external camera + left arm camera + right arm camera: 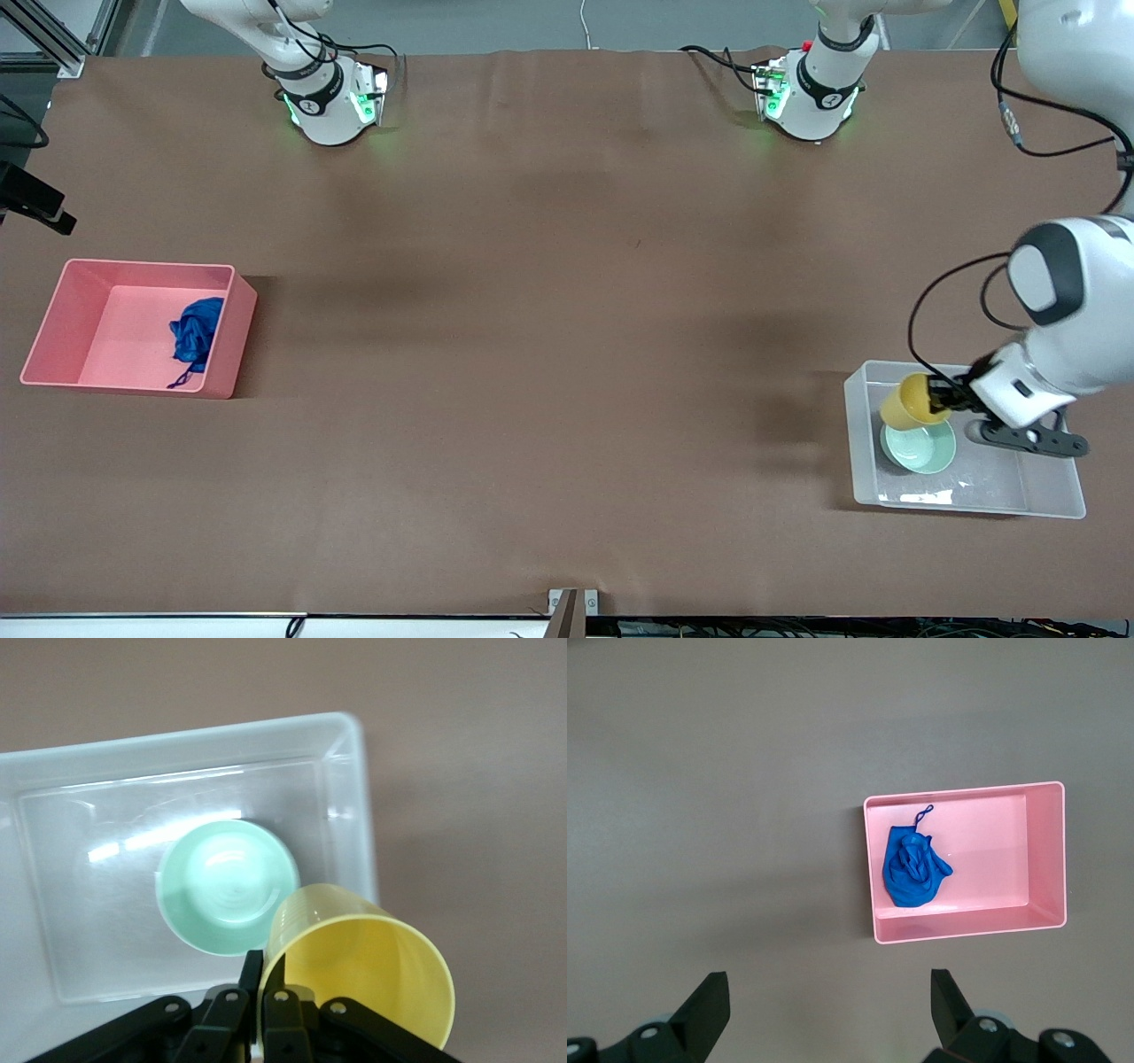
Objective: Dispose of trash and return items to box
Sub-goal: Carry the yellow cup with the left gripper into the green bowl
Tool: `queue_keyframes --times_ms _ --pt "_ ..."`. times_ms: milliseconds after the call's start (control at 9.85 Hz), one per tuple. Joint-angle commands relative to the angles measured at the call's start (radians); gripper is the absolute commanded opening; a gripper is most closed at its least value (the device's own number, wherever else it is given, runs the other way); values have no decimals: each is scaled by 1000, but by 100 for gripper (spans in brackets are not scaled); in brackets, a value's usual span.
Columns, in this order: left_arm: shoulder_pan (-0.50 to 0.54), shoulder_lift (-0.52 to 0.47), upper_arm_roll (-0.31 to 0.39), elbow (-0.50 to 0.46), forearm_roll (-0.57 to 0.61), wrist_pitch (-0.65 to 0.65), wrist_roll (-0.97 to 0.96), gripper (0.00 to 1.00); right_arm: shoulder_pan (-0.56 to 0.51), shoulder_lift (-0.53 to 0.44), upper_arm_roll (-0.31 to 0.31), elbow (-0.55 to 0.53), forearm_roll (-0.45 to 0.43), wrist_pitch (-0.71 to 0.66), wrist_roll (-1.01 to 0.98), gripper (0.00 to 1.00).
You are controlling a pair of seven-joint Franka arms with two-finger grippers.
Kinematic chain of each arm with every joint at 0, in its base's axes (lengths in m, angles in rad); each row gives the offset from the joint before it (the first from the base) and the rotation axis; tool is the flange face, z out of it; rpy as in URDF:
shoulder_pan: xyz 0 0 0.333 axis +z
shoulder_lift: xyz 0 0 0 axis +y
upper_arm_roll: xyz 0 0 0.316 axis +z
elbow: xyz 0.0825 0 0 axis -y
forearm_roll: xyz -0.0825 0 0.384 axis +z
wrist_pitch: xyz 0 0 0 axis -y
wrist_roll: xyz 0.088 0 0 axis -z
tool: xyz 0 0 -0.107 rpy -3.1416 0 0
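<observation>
My left gripper [946,399] is shut on the rim of the yellow cup [908,403] and holds it tilted over the clear box [1050,501], just above the mint-green bowl [921,448] that sits in the box. In the left wrist view the gripper [264,967] pinches the cup's [363,979] wall, with the bowl [229,886] and the box [177,753] below. The blue trash [197,332] lies in the pink bin [62,310]. My right gripper [828,992] is open and empty, high over bare table beside the pink bin [992,859] holding the trash [912,870].
The brown table [567,310] spreads between the two bins. The pink bin is at the right arm's end, the clear box at the left arm's end. Both arm bases [328,97] stand along the table's edge farthest from the front camera.
</observation>
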Motion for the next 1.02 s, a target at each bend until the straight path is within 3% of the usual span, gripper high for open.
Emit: queue_keyframes --times_ms 0,711,812,914 --pt "1 110 61 72 -28 -27 109 0 1 -10 1 -11 -2 5 0 100" --pt "19 219 69 71 -52 76 119 8 1 -10 1 -11 -2 2 0 100" --pt "18 209 69 71 -55 74 107 39 1 -10 1 -11 -2 1 -2 100" --pt "16 195 69 63 -52 68 120 99 1 -10 1 -11 -2 2 -2 100"
